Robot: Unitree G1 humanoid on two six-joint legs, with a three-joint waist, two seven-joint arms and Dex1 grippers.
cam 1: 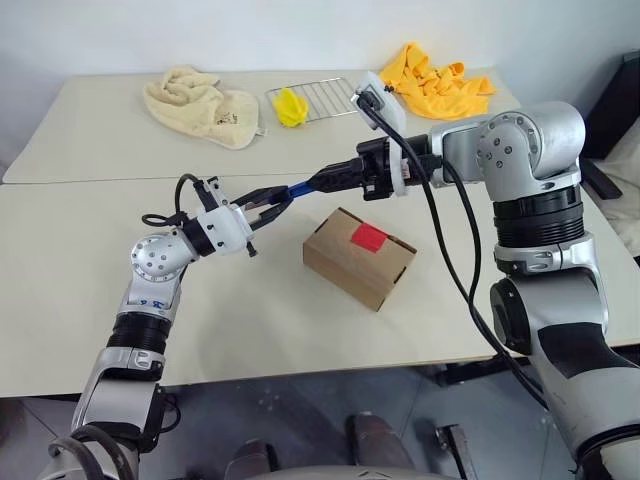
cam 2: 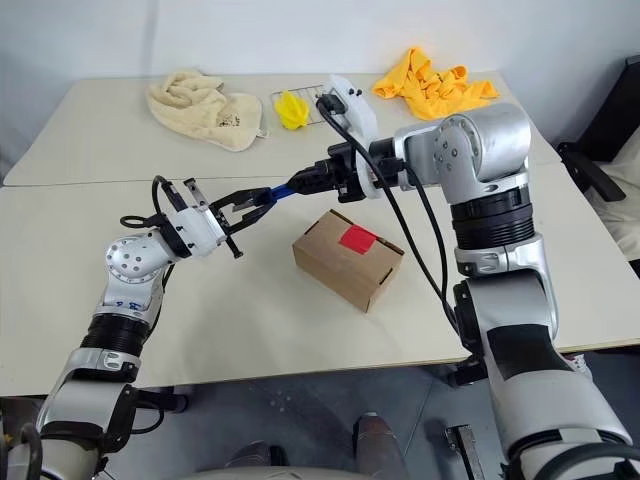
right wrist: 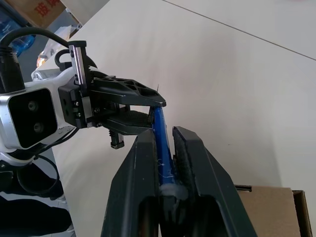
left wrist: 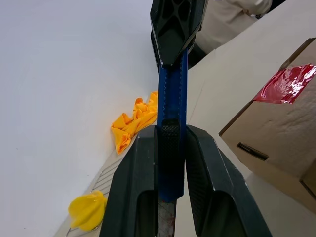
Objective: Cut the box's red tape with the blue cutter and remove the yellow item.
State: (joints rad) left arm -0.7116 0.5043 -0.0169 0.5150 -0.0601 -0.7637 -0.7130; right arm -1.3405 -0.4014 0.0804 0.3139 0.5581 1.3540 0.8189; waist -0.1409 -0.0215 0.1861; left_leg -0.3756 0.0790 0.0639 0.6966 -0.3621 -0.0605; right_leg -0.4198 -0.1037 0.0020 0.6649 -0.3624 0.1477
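Left end effector (cam 1: 268, 206), nearest the viewer, is clamped on one end of the slim blue pen-like cutter (cam 1: 300, 187). Right end effector (cam 1: 325, 180) is closed on its other end, so the cutter is held in the air between both, above the pale surface (cam 1: 120, 300). The small brown cardboard box (cam 1: 358, 258) stands just beside and below it, red tape patch (cam 1: 368, 237) uppermost. A yellow item (cam 1: 290, 106) lies on a wire rack (cam 1: 325, 97) at the far side.

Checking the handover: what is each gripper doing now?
Left gripper: shut on the cutter.
Right gripper: shut on the cutter.
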